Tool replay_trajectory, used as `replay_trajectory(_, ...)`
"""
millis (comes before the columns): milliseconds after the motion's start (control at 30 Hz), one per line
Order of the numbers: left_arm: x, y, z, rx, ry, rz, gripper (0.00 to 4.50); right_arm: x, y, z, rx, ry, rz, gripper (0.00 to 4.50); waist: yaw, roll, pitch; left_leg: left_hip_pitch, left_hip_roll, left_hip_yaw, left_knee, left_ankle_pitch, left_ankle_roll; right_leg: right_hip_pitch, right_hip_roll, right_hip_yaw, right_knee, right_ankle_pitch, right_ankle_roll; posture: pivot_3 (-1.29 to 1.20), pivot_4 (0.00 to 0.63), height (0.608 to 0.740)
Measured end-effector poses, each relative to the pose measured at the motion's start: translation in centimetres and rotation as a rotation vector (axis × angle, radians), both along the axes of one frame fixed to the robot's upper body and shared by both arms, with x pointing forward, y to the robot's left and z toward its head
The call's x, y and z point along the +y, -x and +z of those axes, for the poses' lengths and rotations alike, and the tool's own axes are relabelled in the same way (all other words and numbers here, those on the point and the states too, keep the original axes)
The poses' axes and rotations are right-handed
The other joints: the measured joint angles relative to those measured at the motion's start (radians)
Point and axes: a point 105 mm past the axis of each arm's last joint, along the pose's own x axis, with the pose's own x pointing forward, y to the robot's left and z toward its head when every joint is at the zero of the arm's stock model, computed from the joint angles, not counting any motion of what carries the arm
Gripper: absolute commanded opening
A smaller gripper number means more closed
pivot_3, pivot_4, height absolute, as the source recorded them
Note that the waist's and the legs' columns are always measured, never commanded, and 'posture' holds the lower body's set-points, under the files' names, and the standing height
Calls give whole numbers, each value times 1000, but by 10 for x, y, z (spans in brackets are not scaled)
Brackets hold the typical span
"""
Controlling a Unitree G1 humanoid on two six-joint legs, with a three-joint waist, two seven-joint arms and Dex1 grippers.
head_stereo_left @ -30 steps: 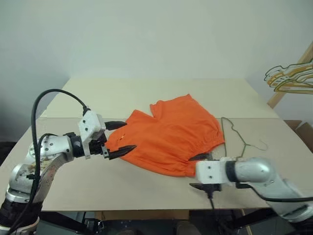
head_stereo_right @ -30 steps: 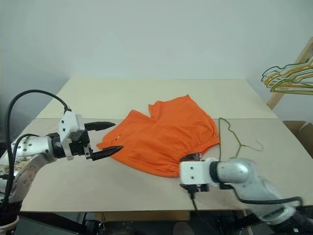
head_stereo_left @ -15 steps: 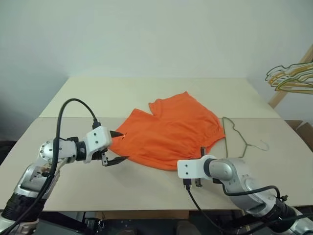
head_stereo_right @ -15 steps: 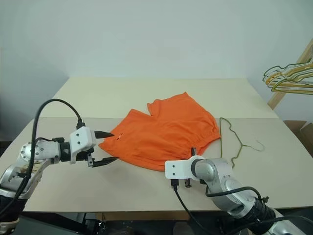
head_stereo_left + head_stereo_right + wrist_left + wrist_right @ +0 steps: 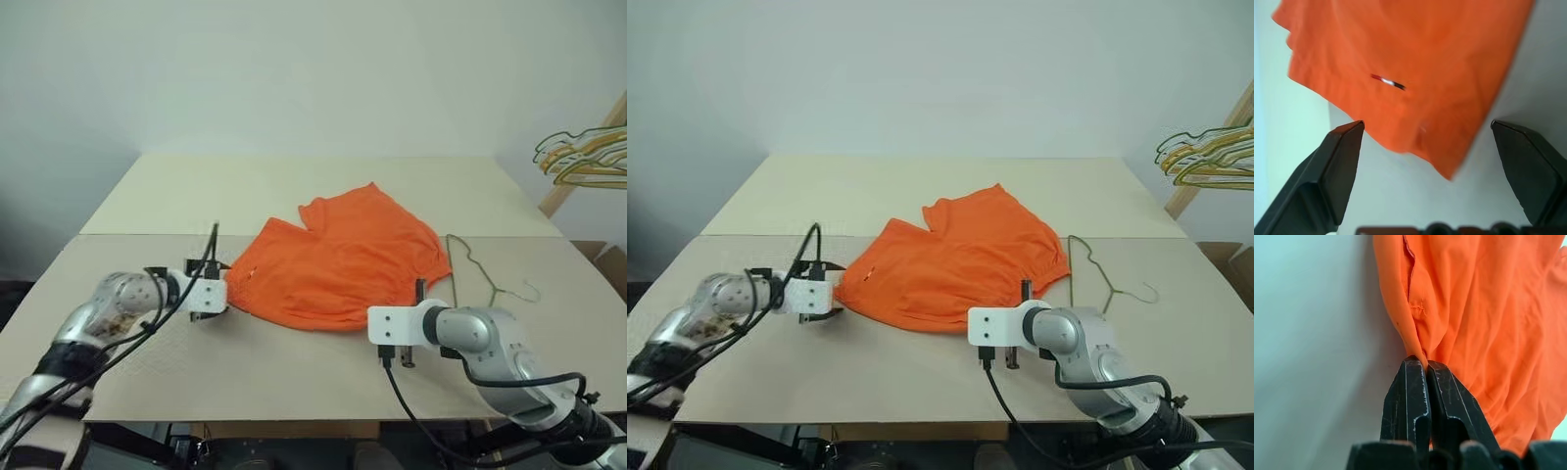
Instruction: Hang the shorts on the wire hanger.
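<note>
We see a plain pale wall [image 5: 313, 69] behind the beige desk [image 5: 294, 372], where the shorts [image 5: 338, 259] lie near the middle. Right of the shorts, the wire hanger [image 5: 470, 269] lies flat. The right tool [image 5: 1426, 369] pinches their edge; the left tool [image 5: 1430, 132] is spread at their other edge (small tag [image 5: 1388, 82], unreadable).

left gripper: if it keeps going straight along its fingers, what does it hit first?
Most likely the shorts: their near orange corner lies between the left gripper's open fingers, just ahead. Depth is unclear, so it may meet the table first.
</note>
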Motion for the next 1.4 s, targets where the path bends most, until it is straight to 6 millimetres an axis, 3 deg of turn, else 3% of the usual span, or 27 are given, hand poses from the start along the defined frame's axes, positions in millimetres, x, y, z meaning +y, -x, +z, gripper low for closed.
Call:
replay_trajectory(167, -12, -12, -10, -10, -23, -48, 2078, -1, 0, 3, -1, -7, -2, 0, -7, 3, -2, 0, 0, 0, 0, 0, 0, 0, 0, 0, 0, 0, 0, -229, 0, 740)
replay_trajectory(367, -6, -14, -17, 15, -51, -51, 112, -4, -3, 6, -21, -11, -12, 0, -29, 3, -3, -1, 0, -1, 1, 0, 0, -1, 0, 0, 1, 0, 0, -228, 0, 740)
replay_trajectory(400, -4, -13, -17, 25, -63, -53, 22, -4, -4, 6, -26, -11, -11, 0, -35, 3, -3, -1, 1, -1, 1, 0, 0, -1, 0, 0, 1, 0, 0, -217, 0, 740)
replay_trajectory(633, 34, 11, 6, 123, -243, -142, 22, 6, -10, 3, -67, -52, 54, 0, -88, 3, -2, -2, 2, -3, 0, 2, -3, -3, 0, 1, 3, -1, 1, -171, 0, 740)
replay_trajectory(767, 50, 57, 7, 231, -254, -196, 22, 13, -11, -2, -88, -74, 152, 0, -113, 4, -2, -1, 3, -3, 0, 0, 0, -2, -1, 2, 8, -1, 1, -137, 0, 740)
replay_trajectory(833, 50, 93, 6, 329, -226, -214, 22, 15, -11, -5, -110, -74, 235, 0, -114, 3, -2, -1, 3, -3, 0, -1, 1, -2, -2, 2, 8, -1, 2, -124, 0, 740)
replay_trajectory(1033, 28, 159, 18, 488, -168, -214, 22, 10, -8, -8, -156, -61, 429, 0, -77, 1, 1, 6, 2, -3, -1, -2, 3, 5, -5, 2, 5, -2, 3, -88, 0, 740)
replay_trajectory(1167, 17, 174, 20, 503, -148, -176, 22, 2, -4, -11, -165, -43, 508, 0, -27, 2, 2, 18, 2, 0, -5, -3, 4, 17, -3, 2, -3, -3, 2, -84, 0, 740)
replay_trajectory(1233, 0, 189, 11, 511, -97, -168, 22, -14, 2, -16, -150, 2, 579, 0, -15, 3, 2, 18, 2, 2, -7, -5, 5, 19, -3, 1, -8, -3, 2, -88, 0, 740)
replay_trajectory(1267, -3, 191, 9, 511, -91, -164, 231, -17, 4, -17, -144, 1, 593, 0, -10, 1, 2, 18, 3, 2, -7, -5, 4, 19, -3, 1, -8, -3, 2, -90, 0, 740)
replay_trajectory(1400, -1, 193, 8, 530, -93, -145, 1319, -33, 6, -19, -93, 29, 605, 1170, 5, 4, 3, 19, 2, 3, -6, -4, 4, 19, -4, 2, -8, -3, 2, -94, 0, 740)
